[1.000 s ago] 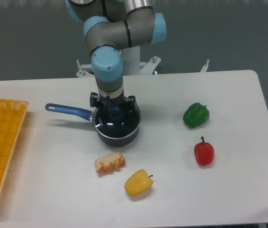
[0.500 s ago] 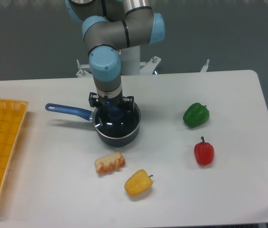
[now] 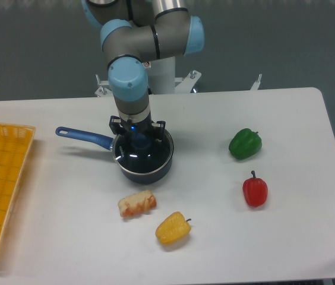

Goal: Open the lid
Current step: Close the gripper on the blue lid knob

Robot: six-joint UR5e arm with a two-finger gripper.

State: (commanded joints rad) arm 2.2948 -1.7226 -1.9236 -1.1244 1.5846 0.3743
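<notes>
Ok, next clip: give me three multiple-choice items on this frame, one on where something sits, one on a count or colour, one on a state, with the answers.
1. Where is the red pepper relative to the green pepper?
A. Nearer the camera, on the table's right part
B. Inside the yellow tray
C. On top of the saucepan

2. How many peppers lie on the table?
A. One
B. Three
C. Five

3. What is the state of the lid?
A. Lying flat on the table beside the bread
B. Over the saucepan, with the gripper down at its knob
C. Resting in the tray

Answers: 1 A, the red one lies below the green one in the picture, both at the right. 2 B, green, red and the yellow pepper are the only ones. 3 B, the glass lid shows inside the pan's rim under the gripper; whether the fingers grip the knob is hidden.
</notes>
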